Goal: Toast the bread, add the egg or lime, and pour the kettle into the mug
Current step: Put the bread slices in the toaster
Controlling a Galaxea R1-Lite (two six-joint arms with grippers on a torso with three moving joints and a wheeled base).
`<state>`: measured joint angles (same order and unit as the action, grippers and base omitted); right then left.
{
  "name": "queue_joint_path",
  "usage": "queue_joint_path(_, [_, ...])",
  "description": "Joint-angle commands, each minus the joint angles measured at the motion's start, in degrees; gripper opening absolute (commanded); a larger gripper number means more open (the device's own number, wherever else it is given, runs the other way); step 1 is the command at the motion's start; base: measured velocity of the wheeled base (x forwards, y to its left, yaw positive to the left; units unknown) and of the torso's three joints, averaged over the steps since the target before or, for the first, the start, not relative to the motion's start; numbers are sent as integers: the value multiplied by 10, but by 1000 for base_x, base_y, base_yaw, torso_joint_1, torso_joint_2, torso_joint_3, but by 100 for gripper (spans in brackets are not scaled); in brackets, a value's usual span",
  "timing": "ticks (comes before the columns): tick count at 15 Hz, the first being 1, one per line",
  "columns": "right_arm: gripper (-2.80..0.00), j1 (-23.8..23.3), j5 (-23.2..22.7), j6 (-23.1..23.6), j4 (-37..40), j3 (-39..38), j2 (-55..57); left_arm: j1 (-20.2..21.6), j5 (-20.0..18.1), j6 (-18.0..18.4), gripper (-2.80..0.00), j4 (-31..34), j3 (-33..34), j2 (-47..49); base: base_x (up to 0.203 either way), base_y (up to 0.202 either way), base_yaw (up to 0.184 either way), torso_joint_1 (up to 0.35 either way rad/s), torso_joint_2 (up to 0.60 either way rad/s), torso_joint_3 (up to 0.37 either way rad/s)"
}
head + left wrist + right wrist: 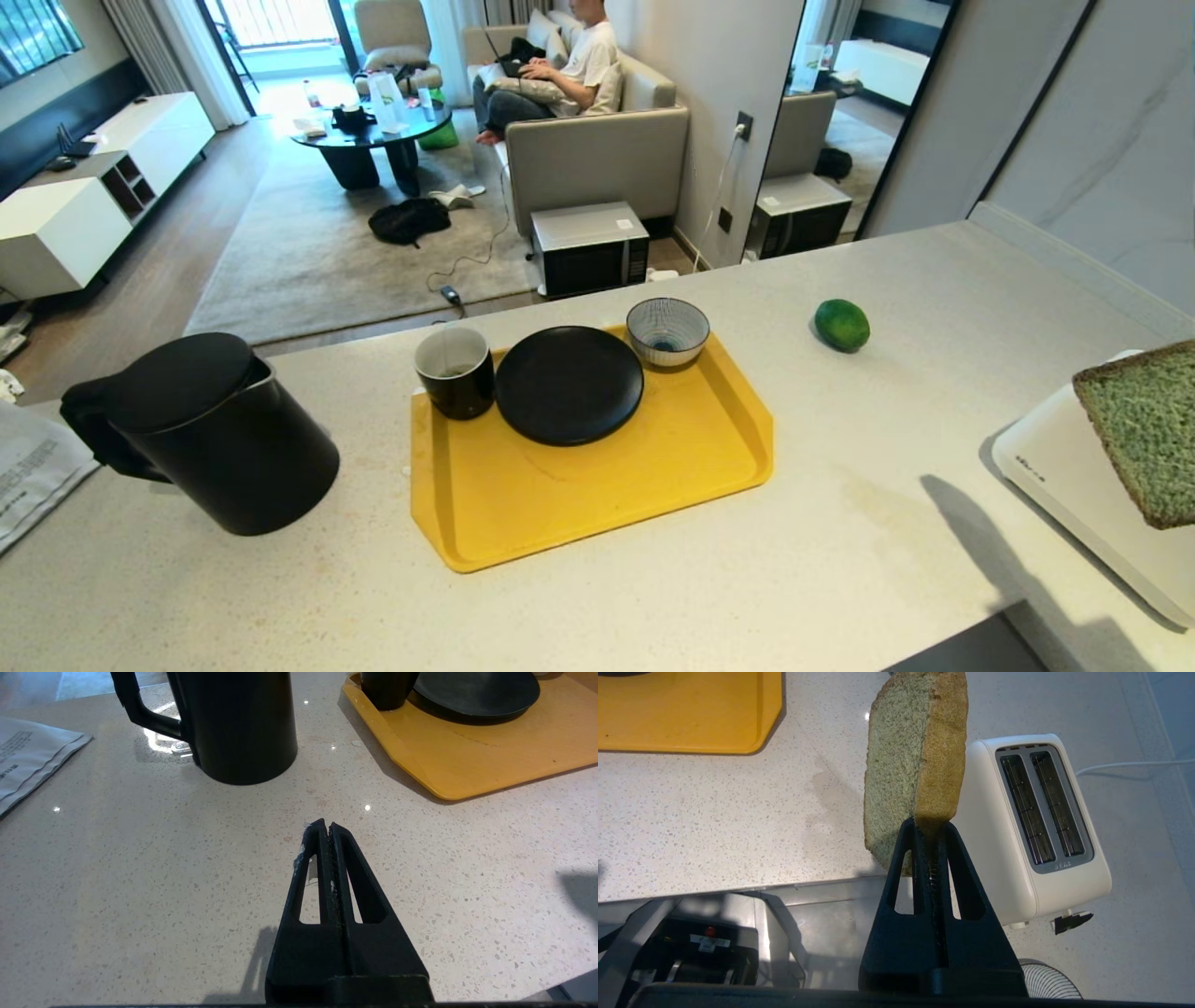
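Observation:
My right gripper [930, 823] is shut on the lower crust edge of the pale green bread [915, 756], holding the slice upright in the air beside the white two-slot toaster [1031, 826]. In the head view the bread [1144, 429] hangs over the toaster [1074, 476] at the right edge. The lime [842, 325] lies on the counter, right of the tray. The black kettle [224, 439] stands at the left. The black mug [455, 371] sits on the tray's far left corner. My left gripper [325, 825] is shut and empty, low over bare counter near the kettle [238, 723]. No egg is in view.
A yellow tray [597, 504] carries a black plate [569, 383] and a blue-striped bowl [667, 329]. Printed paper [28, 467] lies left of the kettle. The counter's near edge drops off to the left of the toaster. A person [579, 65] sits on a sofa in the room beyond.

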<state>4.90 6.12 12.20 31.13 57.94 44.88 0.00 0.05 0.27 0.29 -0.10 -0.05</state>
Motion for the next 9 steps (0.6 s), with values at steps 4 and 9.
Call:
queue_joint_path(4, [-280,1,0,1,2,0,1,0,0,0,-280,0,0,0,-143,0,-3,4,6,4])
queue_joint_path(9, [-280,0,1,1,2,2,1,0,0,0,-280,0,0,0,-169,0,-1,-7,0,4])
